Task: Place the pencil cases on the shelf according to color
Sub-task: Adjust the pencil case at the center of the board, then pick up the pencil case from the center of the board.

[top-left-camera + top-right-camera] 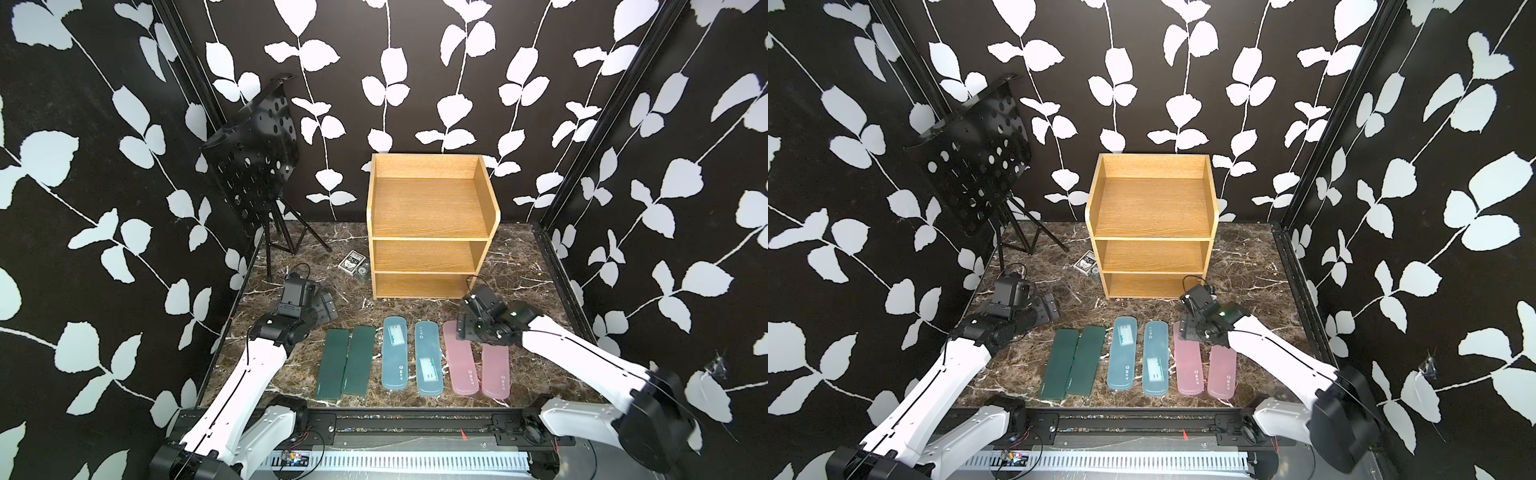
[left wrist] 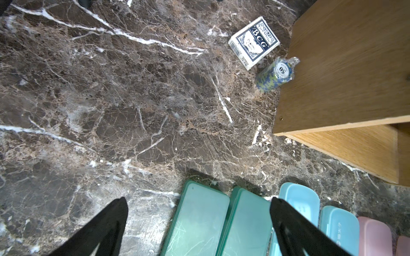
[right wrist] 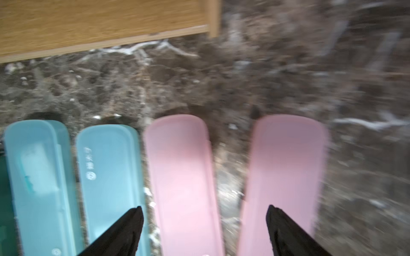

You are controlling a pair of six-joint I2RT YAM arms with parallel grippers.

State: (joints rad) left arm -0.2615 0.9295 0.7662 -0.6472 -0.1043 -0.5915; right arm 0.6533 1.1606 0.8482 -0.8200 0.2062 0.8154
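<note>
First pick just starting. Right gripper [image 3: 204,207] wide open, empty, over a pink case [image 1: 461,359] in front of the shelf [image 1: 430,239]. All six pencil cases [image 1: 395,357] lie there, none shelved. Left gripper [image 2: 198,199] open, empty. Next: lower, close across the case's width.

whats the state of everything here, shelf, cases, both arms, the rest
shelf, all three tiers empty
green cases, flat on the table, side by side
blue cases, flat on the table, closed
pink cases, flat on the table, closed
left gripper, fingers open, holding nothing
right gripper, fingers open above the pink cases
card box, closed, lying flat
music stand, upright
</note>
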